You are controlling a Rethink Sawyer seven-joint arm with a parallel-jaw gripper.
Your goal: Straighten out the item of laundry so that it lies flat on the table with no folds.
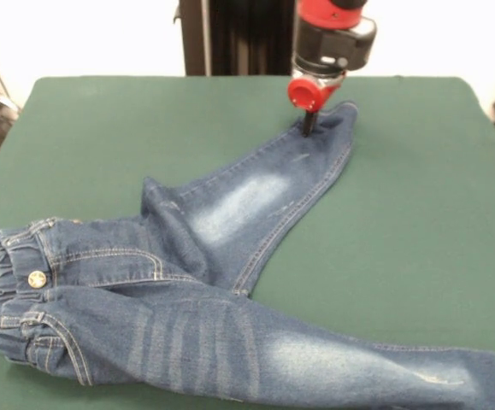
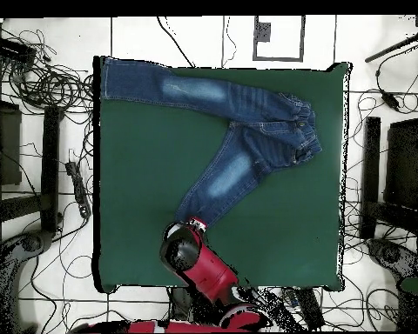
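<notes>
Gripper [image 1: 308, 130] pressing down on the hem of one jeans [image 1: 187, 290] leg near the far edge, fingers looking pinched together on the denim. Jeans sprawling in a V across the green table [image 1: 418, 213]. Not moving right now; next up, pulling that leg straighter

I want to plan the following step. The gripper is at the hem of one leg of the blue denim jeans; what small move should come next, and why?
Probably a short drag of that hem outward, along the leg's own line. The gripper presses near the cuff of the blue denim jeans, and this leg still shows a crease near the crotch, with bare dark green felt table around the cuff. Whether the fingers grip the cloth cannot be seen.
</notes>
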